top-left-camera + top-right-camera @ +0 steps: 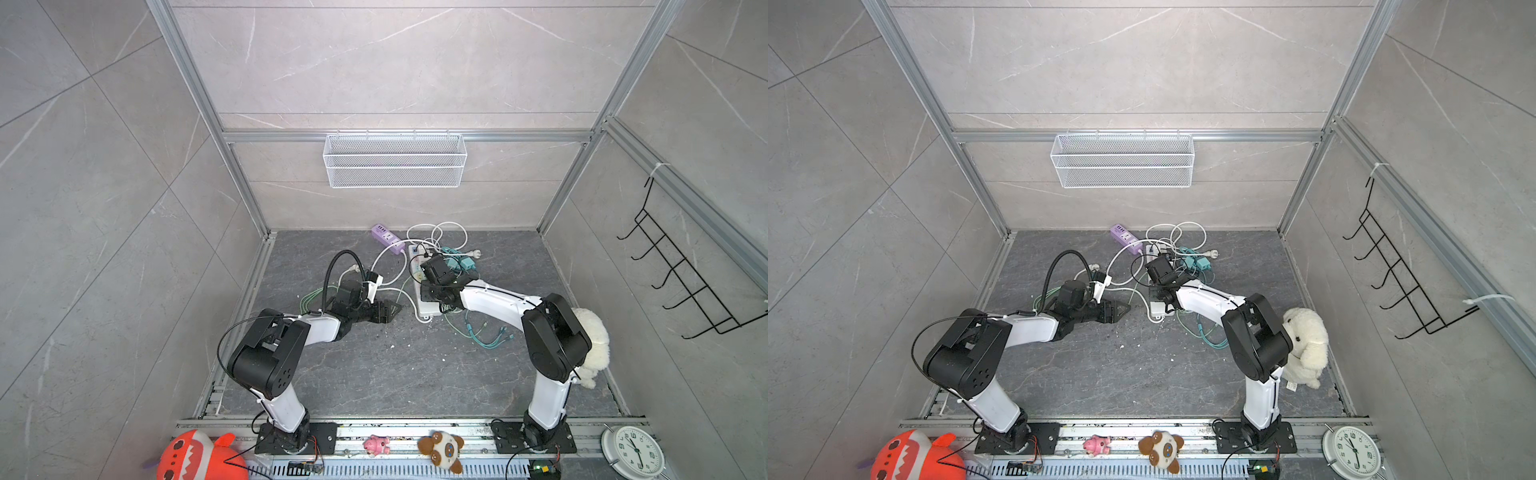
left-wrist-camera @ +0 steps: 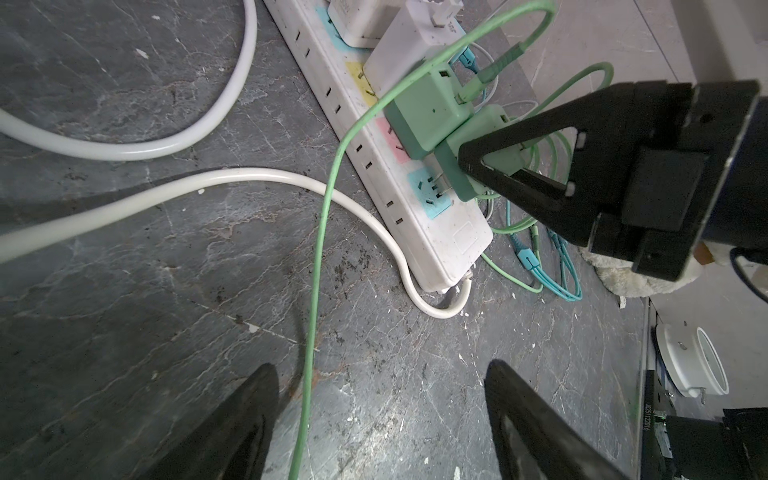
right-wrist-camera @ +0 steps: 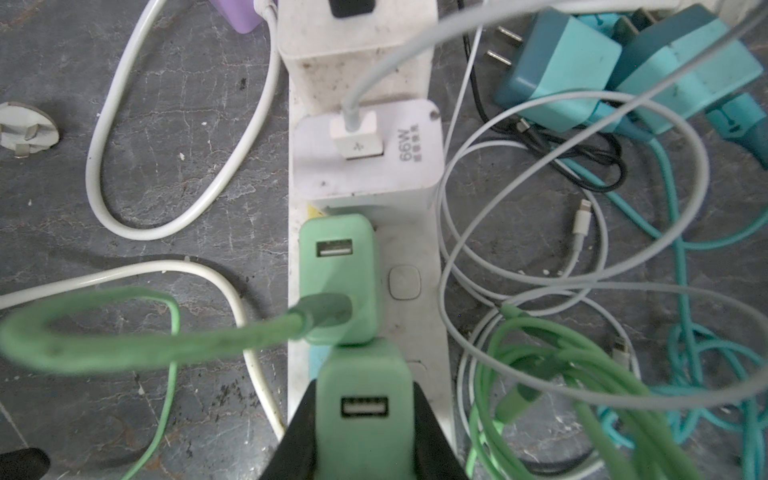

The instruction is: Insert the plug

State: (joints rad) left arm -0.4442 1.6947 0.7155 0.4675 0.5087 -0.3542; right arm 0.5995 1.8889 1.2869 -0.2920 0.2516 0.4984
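I am watching the right gripper [image 3: 363, 436] pinching the green plug [image 3: 363, 386], its jaws pressed against the plug's two sides. It is holding the plug over the near end of the white strip [image 2: 436, 232], which is lying in the back half of the desk [image 1: 374, 374], a little right of the middle and running toward the back edge. In the left wrist view the plug is sitting tilted over the blue socket [image 2: 430, 195], and its metal prongs are showing between its body and the socket, so it is not seated. I cannot tell whether the prong tips are in the holes.

A second plug [image 3: 338, 274], also green, is sitting in the strip just behind the held one and touching it, with a green cable [image 2: 320, 249] running out of it. Behind that, a white charger [image 3: 365, 166] is standing in the strip.

The left gripper [image 2: 382, 415] is hanging just above the desk, left of the strip and apart from it. Its jaws are spread wide, and the cable is passing between them.
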